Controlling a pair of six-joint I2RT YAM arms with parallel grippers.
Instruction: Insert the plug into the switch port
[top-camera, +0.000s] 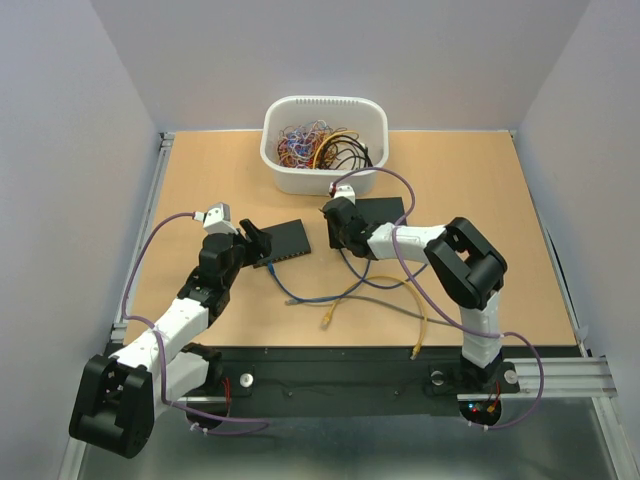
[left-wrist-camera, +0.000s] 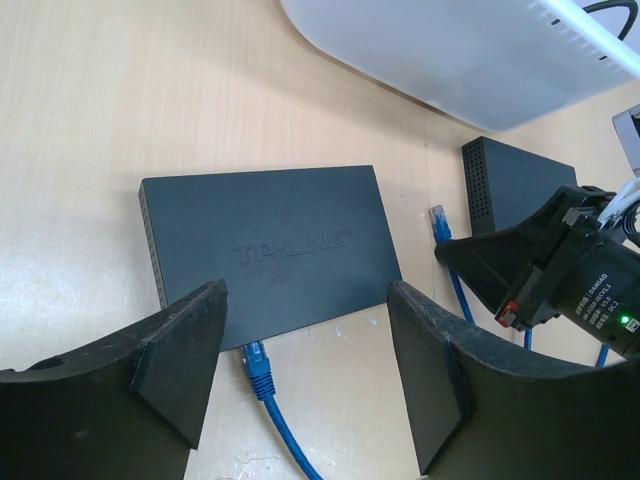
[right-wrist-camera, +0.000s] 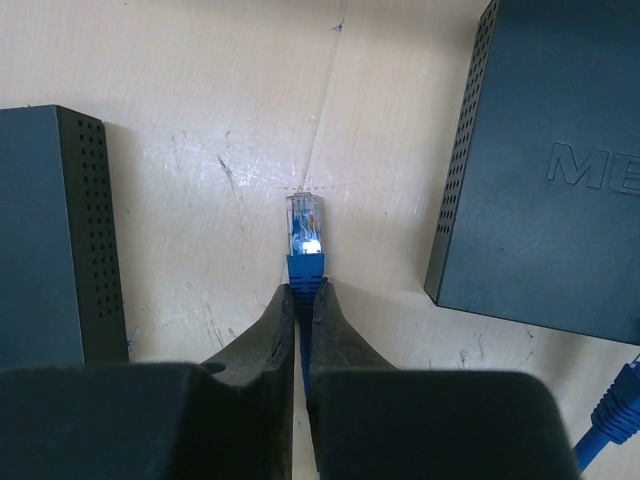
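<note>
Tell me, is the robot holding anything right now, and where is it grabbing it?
Yes. The right end effector pinches a blue cable at the blue boot just behind its clear connector. The left end effector is open and holds nothing.

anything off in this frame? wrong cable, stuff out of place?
Yes. The right gripper is shut on a blue cable just behind its clear connector, between the two switches. The yellow cable lies loose on the table, one plug near the front edge, untouched. The left gripper is open over the left switch.
</note>
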